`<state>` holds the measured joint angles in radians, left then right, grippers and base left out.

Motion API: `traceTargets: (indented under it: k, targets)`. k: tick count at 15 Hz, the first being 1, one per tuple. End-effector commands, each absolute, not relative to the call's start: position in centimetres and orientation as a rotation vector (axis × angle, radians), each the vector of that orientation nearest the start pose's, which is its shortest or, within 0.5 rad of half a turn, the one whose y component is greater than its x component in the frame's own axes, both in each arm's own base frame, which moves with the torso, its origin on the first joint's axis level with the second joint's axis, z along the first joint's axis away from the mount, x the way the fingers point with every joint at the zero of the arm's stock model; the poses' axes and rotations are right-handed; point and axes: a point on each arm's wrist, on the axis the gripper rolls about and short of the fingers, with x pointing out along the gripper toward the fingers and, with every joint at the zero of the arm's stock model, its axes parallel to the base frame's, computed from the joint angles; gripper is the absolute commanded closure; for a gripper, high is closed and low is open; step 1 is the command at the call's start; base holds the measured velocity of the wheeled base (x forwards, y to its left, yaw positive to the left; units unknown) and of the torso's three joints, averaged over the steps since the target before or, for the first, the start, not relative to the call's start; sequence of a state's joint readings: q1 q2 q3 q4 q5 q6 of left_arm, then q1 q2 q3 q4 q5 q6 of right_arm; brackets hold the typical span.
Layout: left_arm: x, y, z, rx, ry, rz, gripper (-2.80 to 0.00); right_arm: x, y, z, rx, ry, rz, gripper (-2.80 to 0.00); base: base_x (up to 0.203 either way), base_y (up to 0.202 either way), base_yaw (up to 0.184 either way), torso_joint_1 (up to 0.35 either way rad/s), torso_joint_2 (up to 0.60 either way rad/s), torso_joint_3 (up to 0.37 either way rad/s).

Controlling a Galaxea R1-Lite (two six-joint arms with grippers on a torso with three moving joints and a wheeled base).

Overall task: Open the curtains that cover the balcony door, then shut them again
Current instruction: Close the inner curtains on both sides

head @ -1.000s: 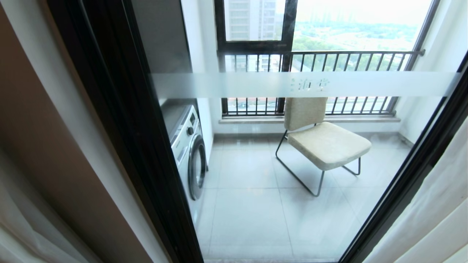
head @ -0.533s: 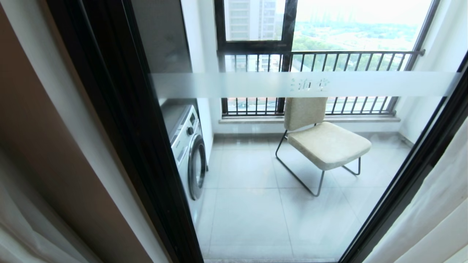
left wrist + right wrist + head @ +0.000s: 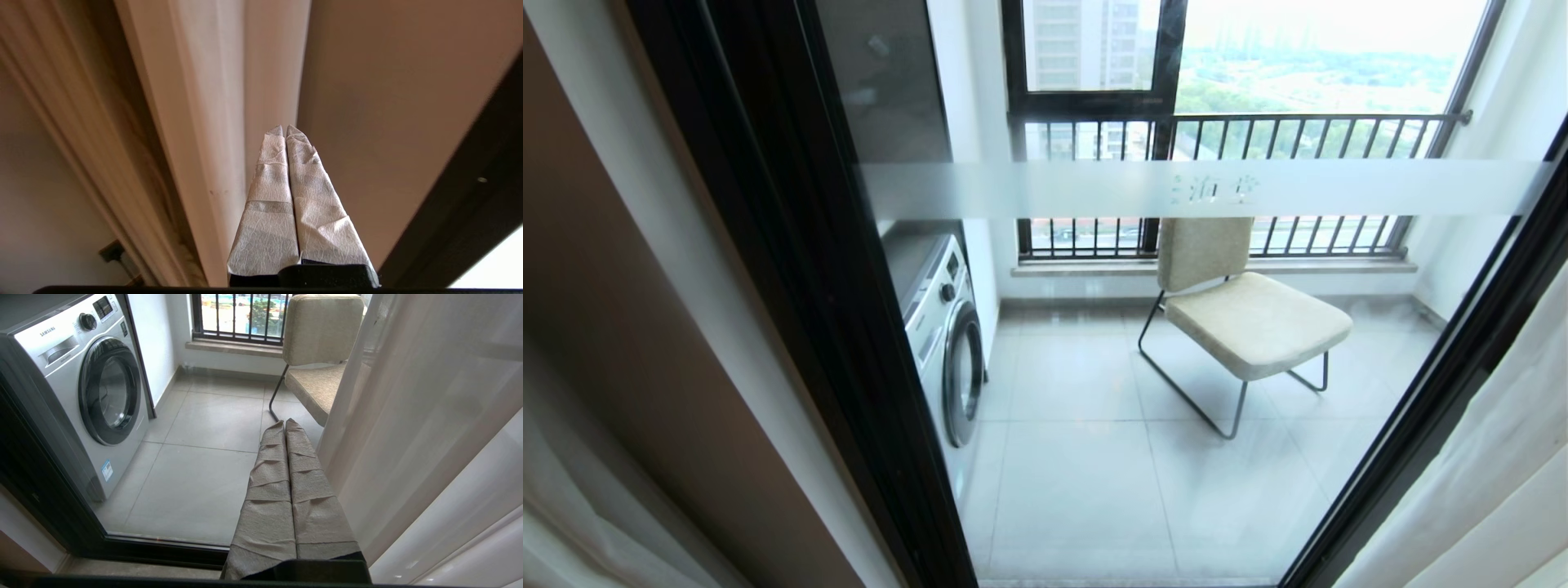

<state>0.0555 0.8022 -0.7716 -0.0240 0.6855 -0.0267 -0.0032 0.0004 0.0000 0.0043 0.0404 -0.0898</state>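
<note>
Curtains (image 3: 1494, 465) bunched at far left and right edges, so the door (image 3: 1176, 367) glass stands uncovered; opening judged done, closing still ahead. Chair (image 3: 1241, 318) and washer (image 3: 943, 335) visible through the glass on the balcony.

Left gripper (image 3: 286, 130) faces the left panel's folds (image 3: 196, 122), tips pressed together, empty; contact with cloth cannot be told. Right gripper (image 3: 285, 425) low by the sheer (image 3: 408, 416), clenched, holding nothing, idle.
</note>
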Motion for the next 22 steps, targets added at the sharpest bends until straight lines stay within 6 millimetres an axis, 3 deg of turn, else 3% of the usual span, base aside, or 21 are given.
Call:
traceTargets:
  k: [1,5,8,9,16,22]
  targets:
    - [8.7,2.6,28.9,-0.005,0.049,0.822,0.0,-2.3,0.1,7.5,-0.09,0.003,0.039,0.0,0.0,0.0,0.0,0.0,0.0,0.0]
    - [10.3,5.1,30.2,0.03,0.086,1.029,0.0,-2.3,0.1,7.5,-0.09,0.003,0.039,0.0,0.0,0.0,0.0,0.0,0.0,0.0]
    - [11.1,6.8,30.7,0.034,0.105,1.086,0.0,-2.3,0.1,7.5,-0.09,0.003,0.039,0.0,0.0,0.0,0.0,0.0,0.0,0.0]
    - [11.1,7.0,30.8,0.032,0.104,1.079,-2.8,-2.3,0.1,7.5,-0.09,0.003,0.039,0.0,0.0,0.0,0.0,0.0,0.0,0.0]
    - [11.3,8.7,30.2,0.014,0.135,1.066,-2.8,-2.3,0.1,7.5,-0.09,0.003,0.039,0.0,0.0,0.0,0.0,0.0,0.0,0.0]
    - [12.7,10.1,30.0,-0.037,0.143,0.877,-2.8,-2.3,0.1,7.5,-0.09,0.003,0.039,0.0,0.0,0.0,0.0,0.0,0.0,0.0]
